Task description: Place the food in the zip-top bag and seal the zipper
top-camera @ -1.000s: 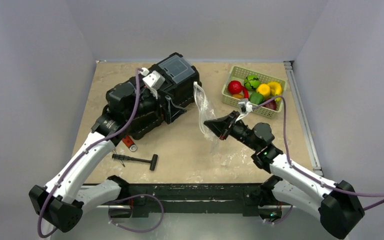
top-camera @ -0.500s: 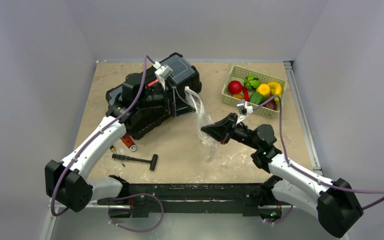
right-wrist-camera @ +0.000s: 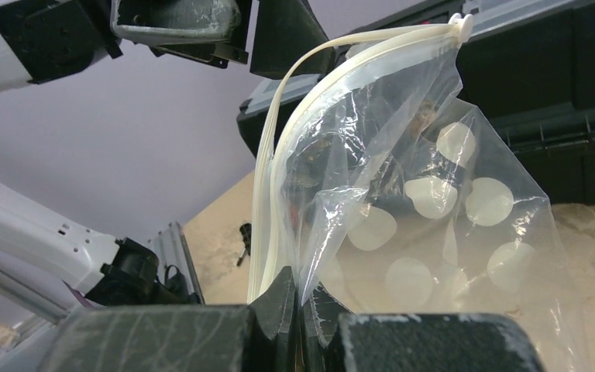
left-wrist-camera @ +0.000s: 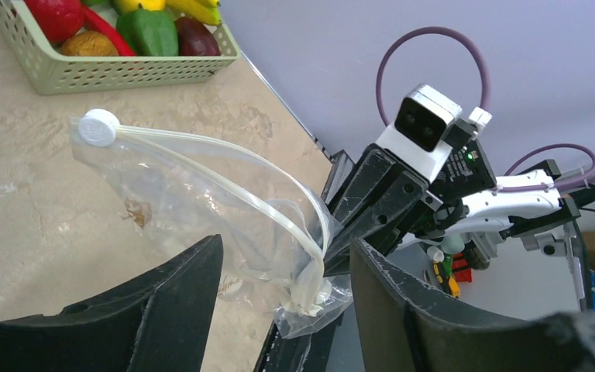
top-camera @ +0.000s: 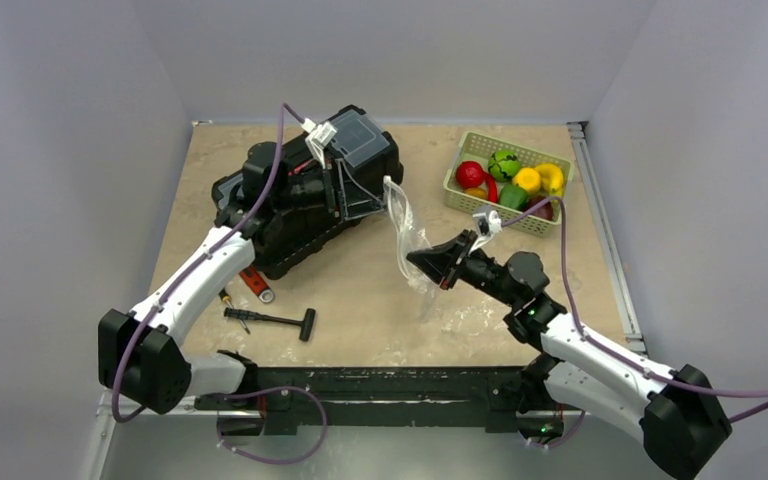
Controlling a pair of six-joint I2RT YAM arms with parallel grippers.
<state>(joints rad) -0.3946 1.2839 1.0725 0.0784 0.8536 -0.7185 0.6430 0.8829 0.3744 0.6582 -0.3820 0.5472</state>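
Note:
The zip-top bag (top-camera: 407,232) is clear with white dots and hangs upright above the table. My right gripper (top-camera: 426,263) is shut on one corner of its mouth (right-wrist-camera: 300,298), pinching the plastic and the whitish zipper (right-wrist-camera: 273,167). My left gripper (top-camera: 375,198) is open just left of the bag's top. In the left wrist view its jaws (left-wrist-camera: 287,244) stand wide, with the bag (left-wrist-camera: 194,194) and zipper (left-wrist-camera: 232,167) ahead between them, not touching. A white slider (left-wrist-camera: 97,128) sits at the far end of the strip. The food (top-camera: 508,180) lies in the pale green basket (top-camera: 456,168).
A black toolbox (top-camera: 295,205) lies at the back left, under my left arm. A black-handled hammer (top-camera: 272,320) and a red-handled tool (top-camera: 257,285) lie at the front left. The basket stands at the back right near the table's metal edge rail (top-camera: 600,220).
My left gripper has turned and moved a little near the bag's top. My right gripper has kept its hold on the bag and shifted only slightly.

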